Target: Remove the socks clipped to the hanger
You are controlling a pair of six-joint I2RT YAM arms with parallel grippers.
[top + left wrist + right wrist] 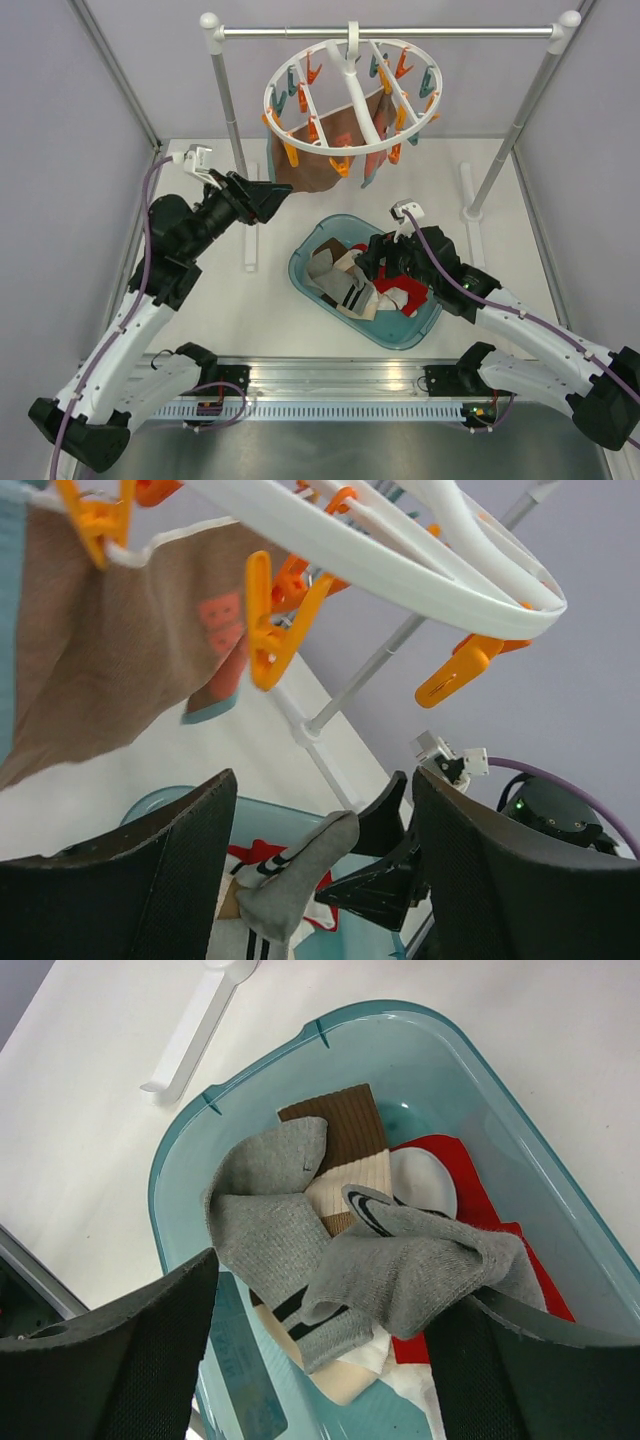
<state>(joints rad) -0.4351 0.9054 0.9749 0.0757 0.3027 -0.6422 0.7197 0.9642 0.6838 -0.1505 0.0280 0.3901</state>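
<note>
The white ring hanger [350,95] with orange and teal clips hangs from the rail; its ring [400,565] and an orange clip [272,625] fill the top of the left wrist view. Several socks [355,285] lie piled in a teal basin [300,262]. The pile is grey [265,1230], brown-and-beige [345,1155] and red [480,1210] socks. My right gripper [320,1355] hangs open over the pile, and a grey sock [420,1265] rests against its right finger [540,1370]. My left gripper [320,875] is open and empty, just below the ring's left side [265,195].
A brown cloth [310,165] and a coral cloth [375,150] hang clipped under the ring. The metal rail [390,32] stands on two grey posts [228,100] at the back. Grey walls close in both sides.
</note>
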